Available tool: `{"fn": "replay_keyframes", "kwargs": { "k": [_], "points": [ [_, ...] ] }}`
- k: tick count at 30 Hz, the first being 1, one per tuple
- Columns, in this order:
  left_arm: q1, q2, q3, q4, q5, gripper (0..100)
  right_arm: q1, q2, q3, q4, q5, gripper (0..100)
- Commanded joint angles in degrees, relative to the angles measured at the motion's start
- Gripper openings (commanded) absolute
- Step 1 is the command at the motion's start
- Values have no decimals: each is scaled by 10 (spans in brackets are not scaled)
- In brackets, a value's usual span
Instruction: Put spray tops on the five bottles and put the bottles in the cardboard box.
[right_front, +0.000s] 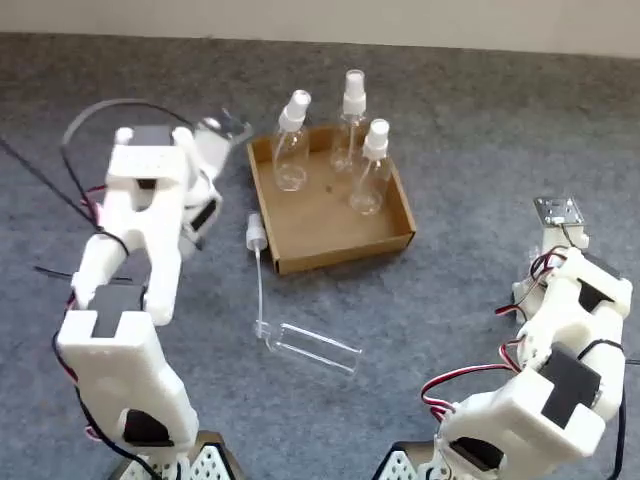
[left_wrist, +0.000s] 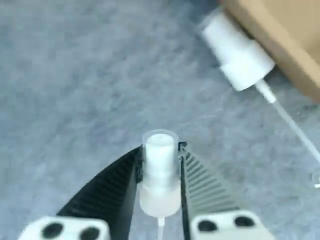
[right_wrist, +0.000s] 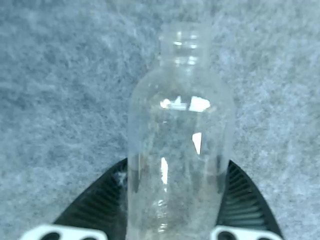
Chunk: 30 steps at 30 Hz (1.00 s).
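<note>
Grip on my left side is firm: the left gripper (left_wrist: 161, 150) is clamped on a spray top (left_wrist: 160, 175). Its cap end points away from the wrist, and its long axis runs along the jaws. From the high view I see that arm stretched away from me along the left side of the carpet (right_front: 480, 120), its gripper just to the left of the cardboard box (right_front: 340, 252). A second spray top (right_front: 256, 232) lies on the carpet just beside the box's left wall. Its thin tube trails toward me and ends near a bare bottle (right_front: 320, 348) lying on its side. Three capped bottles (right_front: 370, 175) stand upright in the box. My right arm sits folded at the near right. The right gripper (right_wrist: 177, 172) is closed around an open-necked bottle (right_wrist: 180, 125), whose neck points away from the wrist.
</note>
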Motion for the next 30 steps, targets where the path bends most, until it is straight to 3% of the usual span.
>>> {"fn": "replay_keyframes", "kwargs": {
  "k": [1,8,25,30],
  "points": [
    [43,-10,67,-73,-15,8,-15,0,0,5,5,173],
    [33,-14,132,-115,-18,133,-17,0,1,5,7,173],
    [-4,-23,122,-114,-18,174,-17,0,1,5,7,173],
    [0,-90,194,-140,-18,153,-16,0,1,5,7,173]
  ]
}}
